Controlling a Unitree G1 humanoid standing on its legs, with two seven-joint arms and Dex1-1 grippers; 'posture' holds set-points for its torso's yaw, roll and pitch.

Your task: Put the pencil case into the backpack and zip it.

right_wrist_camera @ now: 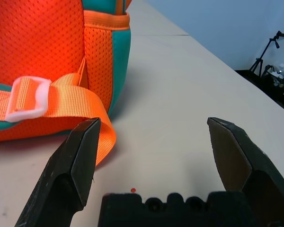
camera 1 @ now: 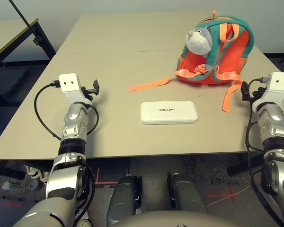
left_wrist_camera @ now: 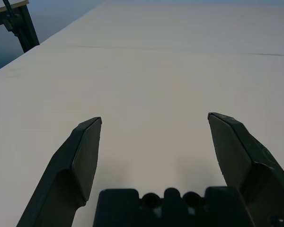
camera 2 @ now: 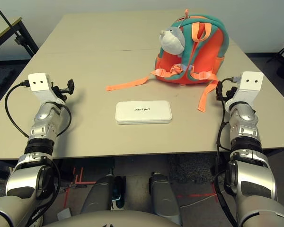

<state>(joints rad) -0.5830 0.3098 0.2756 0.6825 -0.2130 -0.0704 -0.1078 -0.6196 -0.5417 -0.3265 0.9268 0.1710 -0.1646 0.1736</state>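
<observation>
I count one flat white rounded-rectangle hard pencil case (camera 1: 169, 112) on the one beige table (camera 1: 109, 61). There is one small orange backpack with teal trim (camera 1: 220, 52), and it carries one grey-and-white plush animal (camera 1: 199, 41). I see two loose orange straps (camera 1: 151, 83) trailing from it onto the tabletop. I have two black two-fingered grippers, the left gripper (left_wrist_camera: 154, 142) and the right gripper (right_wrist_camera: 154, 142), each showing two spread fingers.

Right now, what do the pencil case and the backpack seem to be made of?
The pencil case looks like hard plastic: smooth, white, slightly glossy, with rounded corners. The backpack looks like fabric: the right wrist view shows orange woven mesh, flat webbing straps and a pale, probably plastic buckle.
</observation>
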